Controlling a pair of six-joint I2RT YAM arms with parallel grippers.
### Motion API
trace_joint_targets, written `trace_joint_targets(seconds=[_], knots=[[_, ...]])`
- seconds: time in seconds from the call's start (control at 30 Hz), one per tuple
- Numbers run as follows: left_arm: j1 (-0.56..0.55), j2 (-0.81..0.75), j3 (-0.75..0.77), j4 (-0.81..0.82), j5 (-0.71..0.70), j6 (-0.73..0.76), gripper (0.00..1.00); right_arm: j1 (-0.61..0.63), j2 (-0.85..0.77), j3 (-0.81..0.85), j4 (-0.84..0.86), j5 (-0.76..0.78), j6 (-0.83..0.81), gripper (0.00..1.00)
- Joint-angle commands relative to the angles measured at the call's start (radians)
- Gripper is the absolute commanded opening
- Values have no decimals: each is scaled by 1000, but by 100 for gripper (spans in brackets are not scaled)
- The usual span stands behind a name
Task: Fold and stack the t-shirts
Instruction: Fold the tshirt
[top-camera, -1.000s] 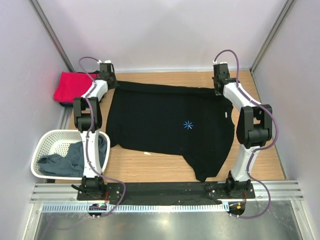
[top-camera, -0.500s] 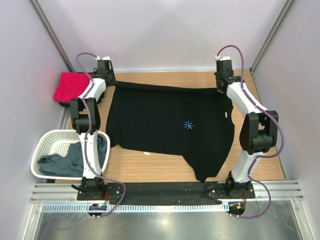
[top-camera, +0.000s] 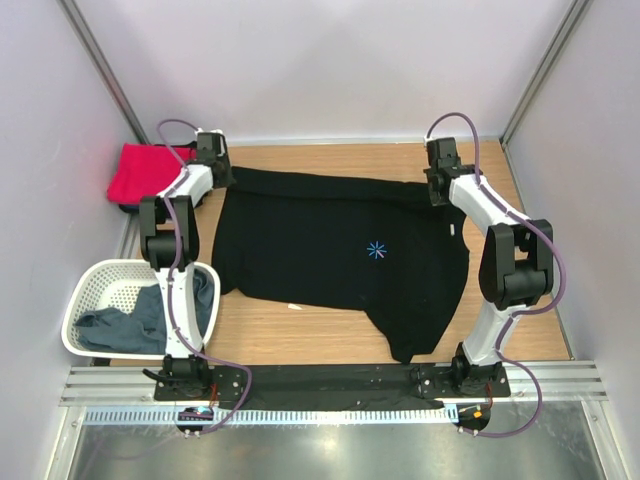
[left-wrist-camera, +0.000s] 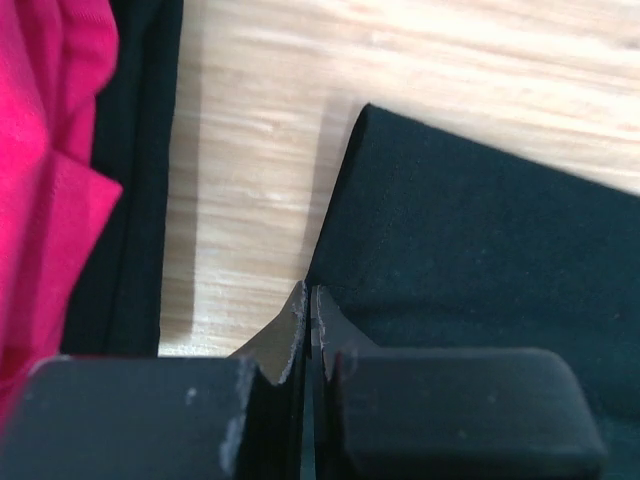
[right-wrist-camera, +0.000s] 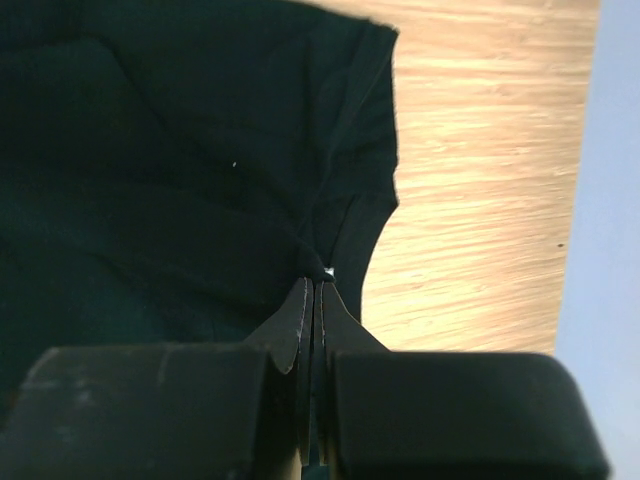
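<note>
While the black t-shirt (top-camera: 340, 250) is lying spread across the wooden counter (top-camera: 300, 335), its far edge is being held at both corners. The left pincer (left-wrist-camera: 307, 300) is pressing its fingers together on the far-left corner of the cloth, near the red t-shirt (left-wrist-camera: 50, 150) lying at the far left. The right pincer (right-wrist-camera: 313, 290) is pinching a gathered fold at the far-right corner, its fingers showing no gap. The grey-blue t-shirt (top-camera: 140, 320) is sitting crumpled in the white basket (top-camera: 100, 285) at the near left.
</note>
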Motion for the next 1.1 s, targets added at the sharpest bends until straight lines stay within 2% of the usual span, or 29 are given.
trace_joint_targets(seconds=[0.0,0.23,0.4,0.97,1.07], knots=[[13,-47,-9,5,-20,24,0,4,-17,-19,-12,-35,27,1],[13,-29,-7,3,-32,11,0,4,-24,-59,-45,-89,56,1],[13,-18,16,-3,-37,2,0,5,-49,-23,-83,-135,75,1],[13,-10,22,-3,-34,-9,0,25,-112,66,-193,-84,58,1],[13,-12,22,-3,-29,-9,0,36,-118,41,-194,-84,59,1]])
